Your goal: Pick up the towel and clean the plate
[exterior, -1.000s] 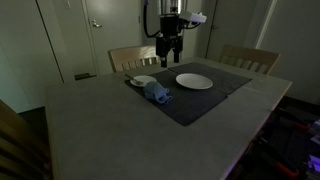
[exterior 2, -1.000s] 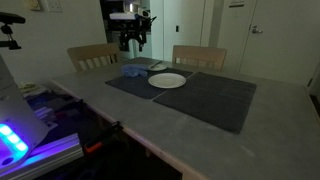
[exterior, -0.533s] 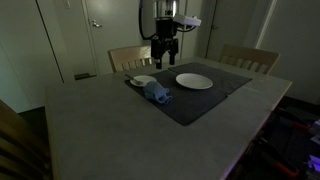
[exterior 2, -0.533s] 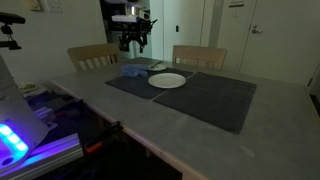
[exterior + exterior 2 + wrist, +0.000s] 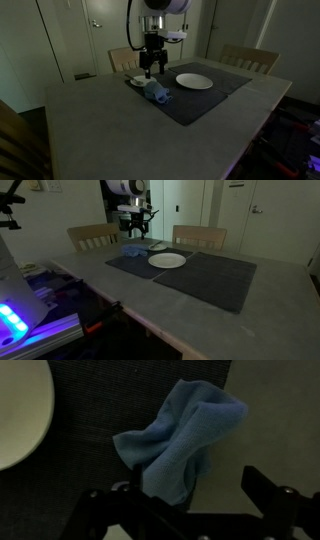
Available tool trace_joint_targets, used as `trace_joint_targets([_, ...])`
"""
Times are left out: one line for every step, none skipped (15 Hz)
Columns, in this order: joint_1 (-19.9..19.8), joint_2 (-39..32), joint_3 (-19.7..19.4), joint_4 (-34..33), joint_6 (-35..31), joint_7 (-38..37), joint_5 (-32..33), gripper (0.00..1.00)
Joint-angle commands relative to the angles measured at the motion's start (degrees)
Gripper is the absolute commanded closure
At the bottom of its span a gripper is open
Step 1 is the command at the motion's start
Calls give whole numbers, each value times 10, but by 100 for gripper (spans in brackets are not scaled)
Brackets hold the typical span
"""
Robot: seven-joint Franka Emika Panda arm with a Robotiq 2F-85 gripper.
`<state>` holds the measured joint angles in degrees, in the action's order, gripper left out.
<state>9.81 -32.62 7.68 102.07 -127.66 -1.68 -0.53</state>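
A crumpled blue towel [image 5: 155,92] lies on the dark placemat [image 5: 205,100], left of a white plate [image 5: 194,81]. Both also show in the other exterior view, the towel [image 5: 130,251] and the plate [image 5: 167,261]. My gripper [image 5: 150,68] hangs just above and behind the towel, also seen in an exterior view [image 5: 136,228]. In the wrist view the towel [image 5: 185,445] fills the middle. My gripper [image 5: 195,498] is open and empty, and the towel's lower end reaches down by one finger. A white rounded rim [image 5: 20,410] shows at the left; I cannot tell which dish it is.
A small white dish [image 5: 141,81] sits at the placemat's corner beside the towel. Two wooden chairs [image 5: 248,58] stand behind the grey table [image 5: 120,140]. Equipment with a purple light [image 5: 20,315] stands by the table edge.
The arm has moved a little closer to the towel and come lower. Towel and plate have not moved.
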Motion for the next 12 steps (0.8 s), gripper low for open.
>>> trace_joint_targets([5,-15,-12,-21,33,-22,2,0])
trace_joint_targets([4,-15,-11,-21,43,-27,-3,0])
trace_joint_targets([3,-17,-10,-22,62,-32,-8,0])
trace_joint_targets([3,-17,-10,-21,76,-38,-11,0])
trace_joint_targets([2,-18,-8,-21,92,-40,-13,0])
trace_joint_targets([1,-21,-7,-21,103,-40,-16,0])
trace_joint_targets([0,-23,-6,-22,111,-39,-20,0])
trace_joint_targets([-2,-26,-3,-23,118,-33,-26,0])
trace_joint_targets([-2,-31,-2,-25,120,-30,-31,0])
trace_joint_targets([-2,-35,-1,-26,121,-29,-35,0])
trace_joint_targets([-3,-43,0,-30,122,-27,-41,0])
trace_joint_targets([-2,-49,1,-33,122,-27,-44,0])
